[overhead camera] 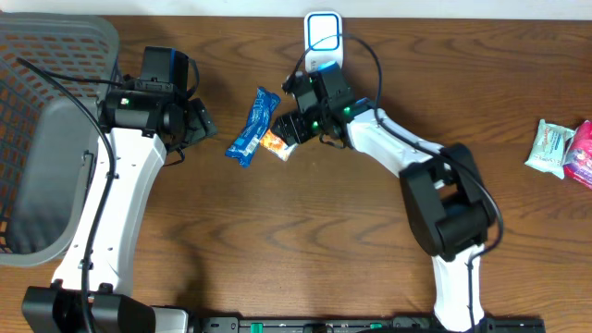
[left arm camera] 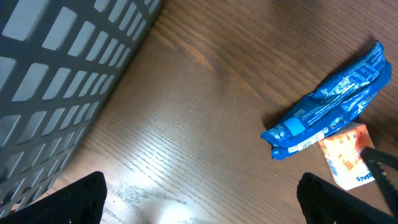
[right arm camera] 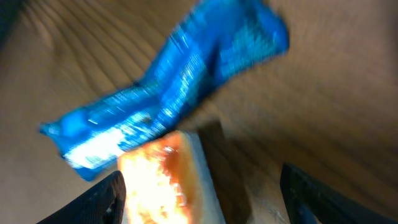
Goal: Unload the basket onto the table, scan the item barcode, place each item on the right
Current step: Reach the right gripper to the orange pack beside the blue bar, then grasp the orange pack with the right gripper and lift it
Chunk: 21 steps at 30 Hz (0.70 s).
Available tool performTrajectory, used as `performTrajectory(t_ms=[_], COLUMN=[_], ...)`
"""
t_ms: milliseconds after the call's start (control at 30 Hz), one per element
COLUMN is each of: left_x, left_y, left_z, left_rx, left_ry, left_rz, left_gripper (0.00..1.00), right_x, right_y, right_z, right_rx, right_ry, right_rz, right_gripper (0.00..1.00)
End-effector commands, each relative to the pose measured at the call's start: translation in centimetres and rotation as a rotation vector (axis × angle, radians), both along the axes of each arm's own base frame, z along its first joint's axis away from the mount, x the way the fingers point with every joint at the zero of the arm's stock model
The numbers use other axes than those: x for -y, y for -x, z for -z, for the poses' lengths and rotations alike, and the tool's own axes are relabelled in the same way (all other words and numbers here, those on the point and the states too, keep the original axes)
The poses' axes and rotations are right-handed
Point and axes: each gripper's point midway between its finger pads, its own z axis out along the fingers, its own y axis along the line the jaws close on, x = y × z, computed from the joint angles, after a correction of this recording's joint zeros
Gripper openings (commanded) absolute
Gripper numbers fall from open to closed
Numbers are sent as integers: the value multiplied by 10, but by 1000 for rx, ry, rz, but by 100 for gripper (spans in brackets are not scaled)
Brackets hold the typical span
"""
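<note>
Right hand [overhead camera: 289,132], spread apart, straddled the orange packet [overhead camera: 275,143] on the tabletop [overhead camera: 305,240], which touched the blue packet [overhead camera: 252,127] just beyond it, so closing might have caught both or skewed it.

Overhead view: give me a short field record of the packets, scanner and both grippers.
scanner: white, far table edge
blue packet: flat on table, touching orange packet
orange packet: on table, between right fingers
left gripper: open, empty, beside basket
right gripper: open, around orange packet
barcode scan: not yet done
</note>
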Motion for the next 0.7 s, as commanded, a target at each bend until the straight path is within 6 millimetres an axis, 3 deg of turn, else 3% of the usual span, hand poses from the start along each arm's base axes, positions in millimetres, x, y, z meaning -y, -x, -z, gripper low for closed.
performTrajectory(t_ms=[0, 167, 267, 433, 567, 667], left_x=[-4, -4, -4, -4, -4, -4], left_y=[2, 2, 2, 2, 2, 2], left_z=[-1, -1, -1, -1, -1, -1], left_rx=[1, 1, 1, 1, 1, 1], left_ry=[-17, -17, -17, -17, -17, -17], left_rz=[-12, -12, -12, -12, -12, -12], left_gripper=[98, 98, 98, 98, 98, 98], right_x=[-6, -14, -14, -10, -4, 1], right_y=[7, 17, 22, 33, 44, 52], right_z=[7, 1, 4, 11, 17, 22], right_rx=[-41, -79, -117, -175, -235, -279], right_ry=[-26, -84, -84, -56, -28, -4], right_rz=[-20, -65, -49, -46, -36, -30], right_gripper=[73, 63, 43, 29, 26, 29])
